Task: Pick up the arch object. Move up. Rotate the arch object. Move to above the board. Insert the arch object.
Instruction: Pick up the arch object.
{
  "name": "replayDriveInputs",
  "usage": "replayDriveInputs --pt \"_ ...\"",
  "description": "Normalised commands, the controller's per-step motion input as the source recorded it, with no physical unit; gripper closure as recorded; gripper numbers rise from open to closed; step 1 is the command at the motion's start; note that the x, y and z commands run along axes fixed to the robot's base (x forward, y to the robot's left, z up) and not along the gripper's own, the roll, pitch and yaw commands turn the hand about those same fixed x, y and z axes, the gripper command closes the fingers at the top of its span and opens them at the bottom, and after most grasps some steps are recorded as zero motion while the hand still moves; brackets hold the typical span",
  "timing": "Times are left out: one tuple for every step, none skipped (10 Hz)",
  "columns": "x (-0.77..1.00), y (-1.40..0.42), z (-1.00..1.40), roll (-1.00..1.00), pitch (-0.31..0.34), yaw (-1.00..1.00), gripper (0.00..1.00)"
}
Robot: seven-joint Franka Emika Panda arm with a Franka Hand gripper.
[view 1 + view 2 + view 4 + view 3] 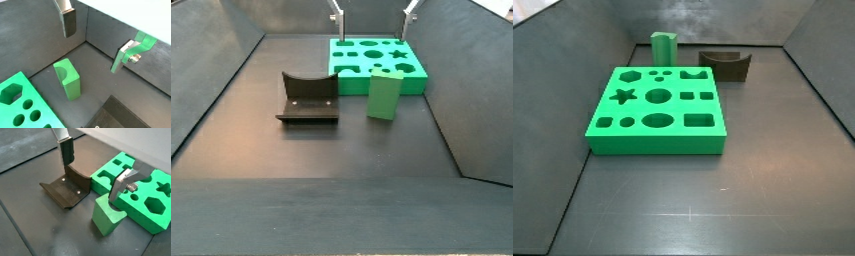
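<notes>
Jaws spread wide and empty, gripper (93,169) poised high above the arch object (107,216), which stands upright on the floor just beside the board (150,190), near the fixture (67,187), ready for pickup.

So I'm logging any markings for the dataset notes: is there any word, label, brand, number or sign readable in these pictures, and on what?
None: no text, number or logo is readable in any view.
The board bears only shaped cutouts.
The arch object is plain green.
The dark block shows two small pale dots, not letters.
The gripper, open above the arch object, shows no marking on its fingers.
</notes>
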Motion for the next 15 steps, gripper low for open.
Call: replayDriveInputs --pt "-0.31 0.11 -0.25 0.0 0.0 -0.47 0.0" --pt "-0.37 0.09 -0.41 0.0 0.014 -0.55 0.0" --pt "-0.32 -0.18 -0.51 0.0 0.0 -0.52 0.0" --pt "0.0 -0.53 -0.59 0.0 -0.016 0.0 0.0" --pt "0.0 -0.33 -0.51 -0.22 -0.06 -0.25 0.0" --pt "0.0 -0.11 -0.36 -0.2 -0.08 -0.48 0.0" --pt "0.01 0.0 -0.29 -0.15 0.0 -0.41 0.0" --pt "-0.02 0.0 -0.27 -0.09 0.0 -0.28 0.0" --pt "-0.03 -0.02 -0.33 -0.1 -0.021 -0.11 0.0" --pt "-0.3 -0.05 -0.41 -0.03 -0.066 -0.03 0.0" --pt "-0.33 -0.01 -0.37 -0.06 -0.096 0.0 0.0" --pt "-0.09 -0.01 -0.41 -0.11 -0.076 -0.01 0.0" --pt "0.07 -0.03 -0.56 -0.11 -0.054 -0.05 0.0" --pt "0.17 0.0 -0.62 -0.11 -0.01 -0.1 0.0" --pt "0.09 0.0 -0.46 -0.1 0.0 -0.09 0.0"
